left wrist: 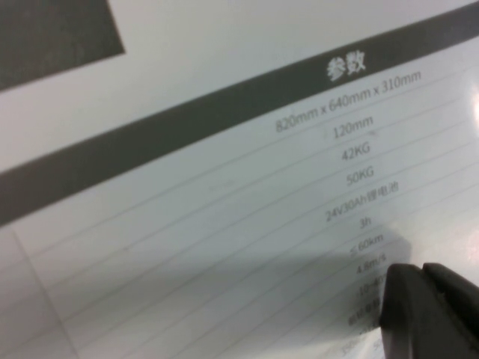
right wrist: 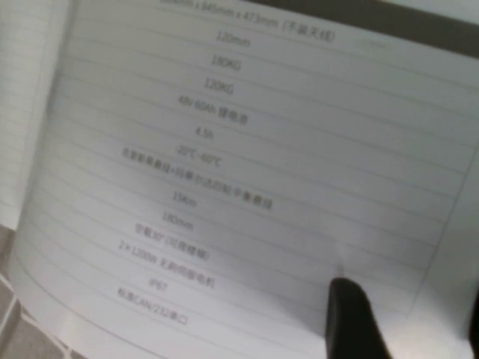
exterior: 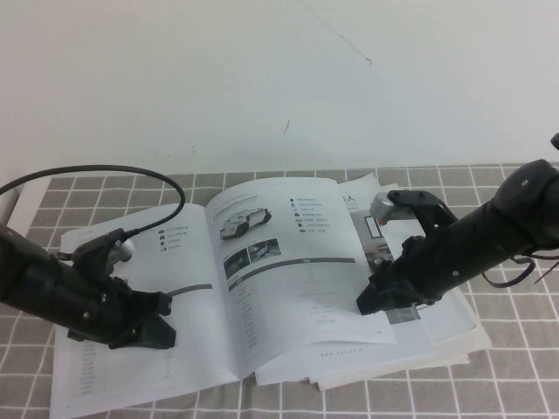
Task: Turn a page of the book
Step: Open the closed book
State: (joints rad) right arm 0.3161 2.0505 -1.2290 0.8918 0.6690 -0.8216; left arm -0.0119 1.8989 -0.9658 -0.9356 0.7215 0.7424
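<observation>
The book (exterior: 140, 288) lies open on the checked cloth. The page (exterior: 297, 288) with the white-black vehicle photo (exterior: 236, 225) lies flat as the right-hand leaf. My right gripper (exterior: 368, 304) hovers low at this page's outer edge. In the right wrist view it (right wrist: 412, 323) is open, with one dark finger (right wrist: 352, 318) over the text rows and the other at the frame's edge. My left gripper (exterior: 164, 332) rests over the left-hand leaf. In the left wrist view it (left wrist: 426, 307) is shut on nothing, tips just above the table text.
More leaves (exterior: 384, 218) and loose sheets (exterior: 437, 340) stick out under the page on the right. A black cable (exterior: 131, 173) arcs over the book's far left corner. A white wall stands behind the grey checked cloth (exterior: 507, 384).
</observation>
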